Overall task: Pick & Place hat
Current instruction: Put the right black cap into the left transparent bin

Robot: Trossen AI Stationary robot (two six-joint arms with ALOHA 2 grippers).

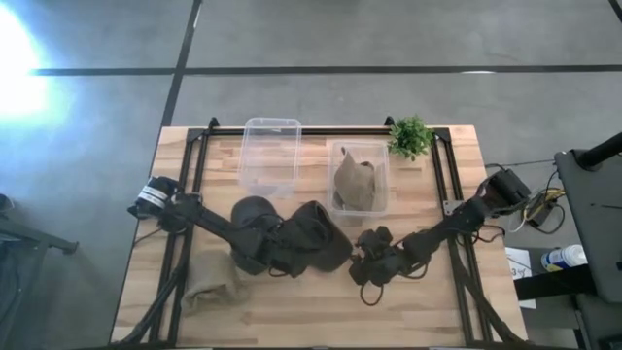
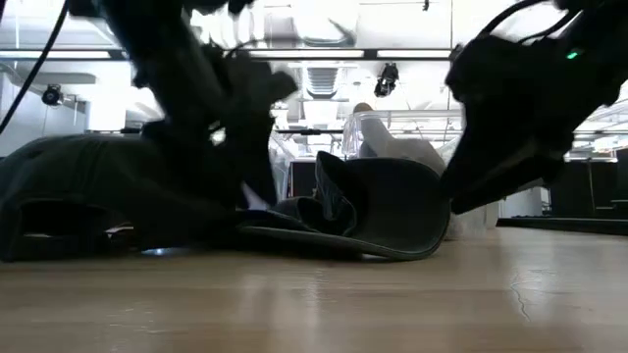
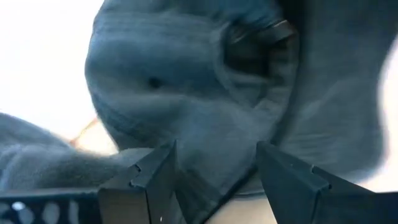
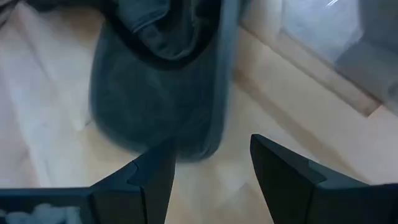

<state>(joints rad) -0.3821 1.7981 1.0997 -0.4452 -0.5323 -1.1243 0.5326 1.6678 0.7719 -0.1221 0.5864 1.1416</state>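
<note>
A dark grey hat [image 1: 323,243] lies on the wooden table near its middle, its curved brim [image 2: 392,211] resting on the wood. My left gripper [image 1: 294,249] comes in from the left and is down at the hat's left side, open, with the crown [image 3: 186,93] filling its wrist view [image 3: 214,180]. My right gripper [image 1: 365,264] hovers open just right of the hat and above the table. The brim [image 4: 155,106] lies ahead of its fingers [image 4: 211,174], apart from them. My left gripper is open with a fold of the dark hat's lower edge [image 3: 208,186] lying between its two fingers. The fingers come slanting down from the table's left. Whether either finger touches the cloth, I cannot tell.
Toward the far edge stand two clear bins: the left one [image 1: 270,156] has nothing in it, the right one [image 1: 381,165] holds a tan hat [image 1: 356,183]. Another tan hat [image 1: 214,282] lies near the near-left corner. A small green plant [image 1: 410,136] stands at the far right.
</note>
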